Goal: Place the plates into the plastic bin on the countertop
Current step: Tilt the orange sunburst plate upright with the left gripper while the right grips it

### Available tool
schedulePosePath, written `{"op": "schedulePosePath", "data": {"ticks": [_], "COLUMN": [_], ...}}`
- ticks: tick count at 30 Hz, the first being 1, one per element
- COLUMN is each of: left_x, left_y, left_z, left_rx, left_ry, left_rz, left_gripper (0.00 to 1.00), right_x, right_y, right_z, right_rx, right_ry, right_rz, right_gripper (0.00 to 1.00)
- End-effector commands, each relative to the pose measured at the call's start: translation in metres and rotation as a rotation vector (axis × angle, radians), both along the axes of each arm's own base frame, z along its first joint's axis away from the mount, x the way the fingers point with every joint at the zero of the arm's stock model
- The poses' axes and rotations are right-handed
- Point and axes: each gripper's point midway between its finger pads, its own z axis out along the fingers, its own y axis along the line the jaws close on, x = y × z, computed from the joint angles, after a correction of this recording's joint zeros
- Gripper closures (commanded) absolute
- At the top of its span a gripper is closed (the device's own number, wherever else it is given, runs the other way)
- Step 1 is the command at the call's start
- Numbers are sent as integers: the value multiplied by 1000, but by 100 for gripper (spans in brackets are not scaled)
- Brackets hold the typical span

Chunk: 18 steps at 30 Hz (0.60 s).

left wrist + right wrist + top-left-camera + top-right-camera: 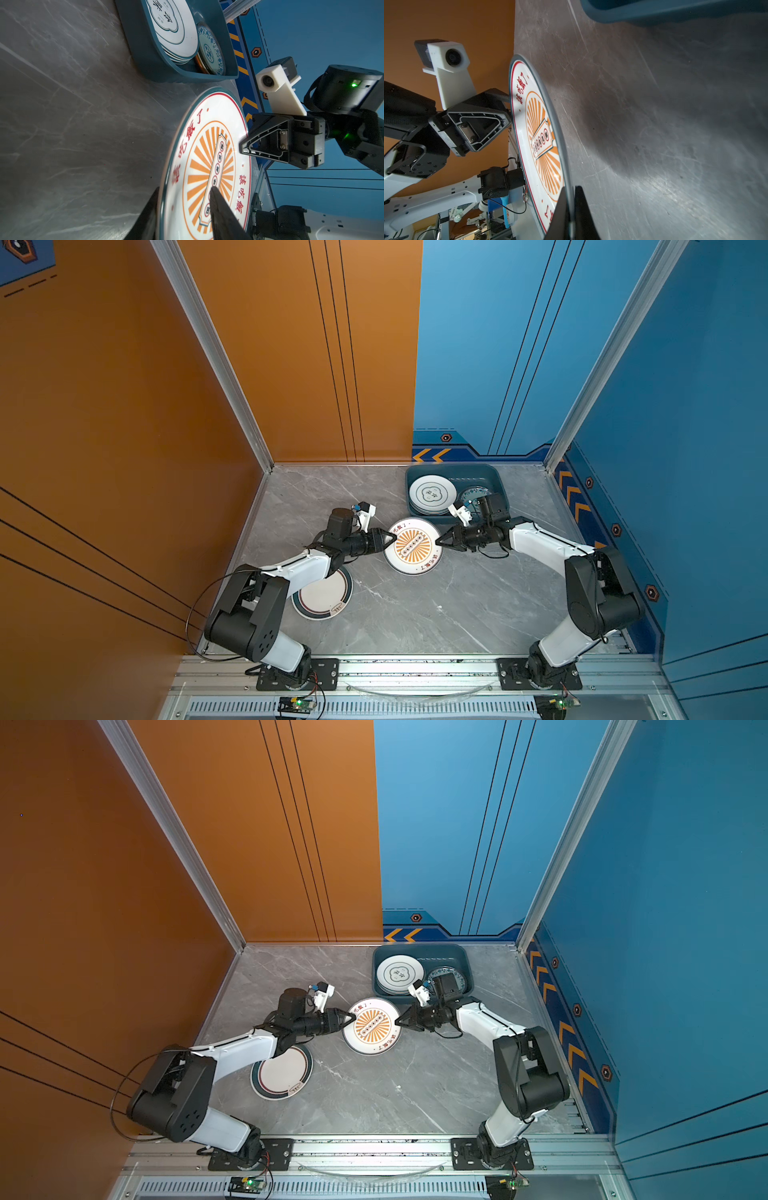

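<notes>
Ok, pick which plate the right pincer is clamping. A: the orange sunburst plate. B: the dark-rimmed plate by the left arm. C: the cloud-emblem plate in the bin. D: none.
A: in the right wrist view the rim of the orange sunburst plate sits pinched between the closed fingers of the right pincer.

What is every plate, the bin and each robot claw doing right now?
sunburst plate, rim between both grippers.
right gripper, shut on its rim.
left gripper, jaws astride the opposite rim, grip unclear.
dark-rimmed plate, flat on the countertop.
cloud plate, tops a stack in the plastic bin.
teal patterned plate, in the bin beside that stack.
</notes>
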Motion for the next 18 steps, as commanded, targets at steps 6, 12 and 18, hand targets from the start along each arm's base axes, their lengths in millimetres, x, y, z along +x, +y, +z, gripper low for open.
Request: {"op": "schedulePosePath", "data": {"ticks": [6,12,18], "left_x": [-5,-5,-2], "left_y": [-12,-13,-16], "left_z": [14,14,18], "left_rx": [-65,-78,-95], "left_ry": [-22,-18,-26], "left_rz": [-73,-77,-79], "left_gripper": [83,88,90], "right_x": [17,15,9], "right_y": [9,13,26], "right_z": [33,36,37], "right_rx": [89,116,155], "right_ry": [-81,-85,-87], "right_rz": [-11,3,50], "right_gripper": [100,96,74]}}
